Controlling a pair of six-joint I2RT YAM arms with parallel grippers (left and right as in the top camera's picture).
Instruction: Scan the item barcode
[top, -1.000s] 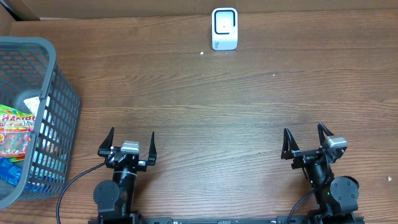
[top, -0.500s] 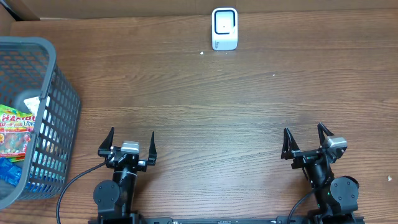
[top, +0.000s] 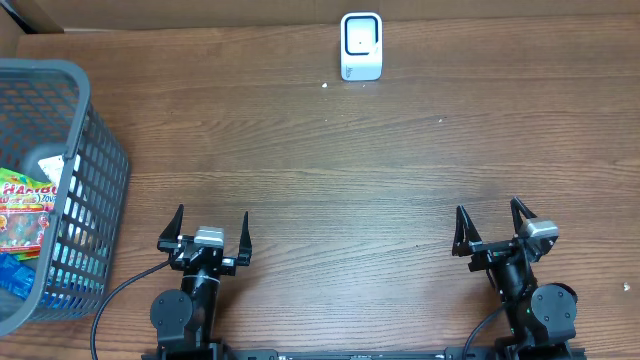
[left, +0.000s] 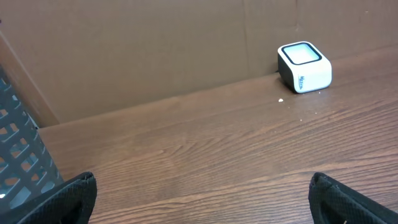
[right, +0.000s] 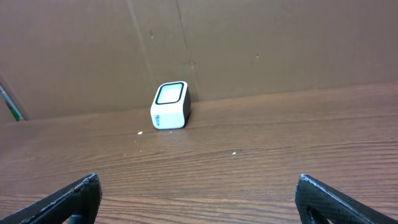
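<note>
**Fig.** Overhead view plus two wrist views. Brown wood-grain worktop (top: 330, 170), w/ a brown cardboard wall (left: 155, 50) along its far edge.

**(a)** Small white box scanner w/ dark-framed window (top: 361, 45): stands at the far edge, approx. ctr, just in front of the wall. A tiny white speck (top: 324, 85) lies on the wood just beside it.

**(b)** Grey plastic mesh basket (top: 100, 190): on the robot's left, partly cut off by the frame. The items lie inside it: a colourful Haribo candy bag (top: 22, 215) on top, a blue packet (top: 15, 275) toward the near side, and a white item (top: 45, 160), mostly hidden, toward the far side. Barcodes too small to tell.

**(c)** Left pincer (top: 212, 225): near edge, just beside the basket's near corner. Fingers spread wide, holding nothing, pointing toward the far edge.

**(d)** Right pincer (top: 490, 225): near edge, opposite side. Fingers also spread wide, holding nothing.

Both pincers sit well apart from the scanner. Each wrist view shows the scanner ahead, btwn dark fingertips at the lower corners.
</note>
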